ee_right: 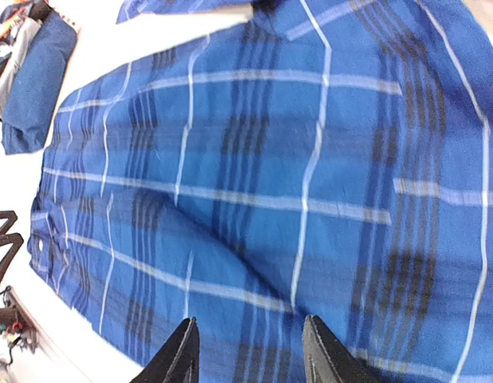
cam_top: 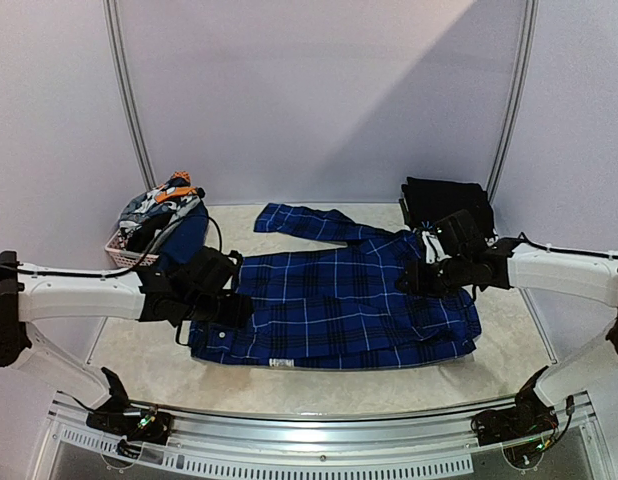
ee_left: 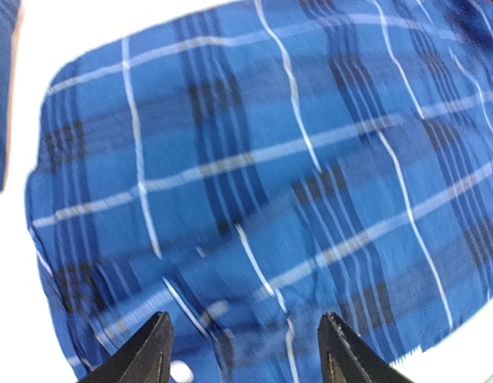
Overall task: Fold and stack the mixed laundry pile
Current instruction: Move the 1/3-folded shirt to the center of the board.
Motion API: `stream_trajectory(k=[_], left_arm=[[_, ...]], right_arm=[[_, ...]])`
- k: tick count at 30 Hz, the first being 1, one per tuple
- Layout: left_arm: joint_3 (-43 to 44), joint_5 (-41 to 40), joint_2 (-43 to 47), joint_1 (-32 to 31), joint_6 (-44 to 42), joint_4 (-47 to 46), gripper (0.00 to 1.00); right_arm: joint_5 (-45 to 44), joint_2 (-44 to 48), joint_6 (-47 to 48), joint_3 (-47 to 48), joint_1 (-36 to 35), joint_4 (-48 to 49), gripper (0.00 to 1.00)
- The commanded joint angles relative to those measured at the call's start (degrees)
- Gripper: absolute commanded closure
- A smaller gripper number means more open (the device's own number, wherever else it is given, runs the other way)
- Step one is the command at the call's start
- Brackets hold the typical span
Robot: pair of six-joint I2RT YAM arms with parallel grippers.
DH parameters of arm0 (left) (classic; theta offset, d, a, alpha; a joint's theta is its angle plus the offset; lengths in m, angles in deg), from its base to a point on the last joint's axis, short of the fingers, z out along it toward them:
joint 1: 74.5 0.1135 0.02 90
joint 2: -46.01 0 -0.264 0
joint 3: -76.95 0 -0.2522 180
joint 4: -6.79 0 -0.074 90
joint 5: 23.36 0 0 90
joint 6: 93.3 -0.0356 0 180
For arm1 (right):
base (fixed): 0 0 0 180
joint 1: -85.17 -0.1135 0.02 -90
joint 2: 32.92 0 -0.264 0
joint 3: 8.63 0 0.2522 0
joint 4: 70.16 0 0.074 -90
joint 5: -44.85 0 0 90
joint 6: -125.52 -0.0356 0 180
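A blue plaid shirt (cam_top: pixel 339 305) lies spread flat on the table, one sleeve (cam_top: pixel 304 222) stretched to the back left. My left gripper (cam_top: pixel 221 308) is open over the shirt's left edge; its view shows plaid cloth (ee_left: pixel 270 175) between the open fingers (ee_left: pixel 147 351). My right gripper (cam_top: pixel 417 278) is open above the shirt's right part; plaid cloth (ee_right: pixel 294 183) fills its view. More laundry, grey-white-orange pieces (cam_top: pixel 159 208), is heaped in a basket at the back left. Folded black trousers (cam_top: pixel 444 203) lie at the back right.
The pale lattice basket (cam_top: pixel 122 250) stands at the back left beside the left arm, with a dark blue garment (cam_top: pixel 187 235) hanging over it, also in the right wrist view (ee_right: pixel 35 88). White walls close the back and sides.
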Motion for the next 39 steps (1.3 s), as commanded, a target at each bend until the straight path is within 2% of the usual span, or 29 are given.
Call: stream_trajectory(k=[1, 7, 16, 23, 39], left_arm=[[2.1, 1.05, -4.03, 5.77, -4.02, -7.0, 0.37], [7.26, 1.55, -11.39, 8.97, -7.27, -9.85, 0.38], [16.36, 8.18, -25.41, 13.33, -8.39, -11.16, 0.4], [19.31, 10.59, -30.66, 14.18, -8.07, -11.29, 0.41], [19.74, 14.58, -35.56, 14.81, -5.88, -10.34, 0.42]], right_arm=[[-2.4, -5.85, 3.86, 4.51, 1.34, 4.74, 0.55], [1.31, -14.38, 5.65, 9.15, 4.57, 7.97, 0.55], [5.17, -25.22, 6.0, 15.54, 7.98, 7.4, 0.55], [6.52, -29.05, 6.08, 16.93, 8.9, 6.35, 0.55], [8.52, -32.13, 3.98, 13.82, 9.48, 7.27, 0.55]])
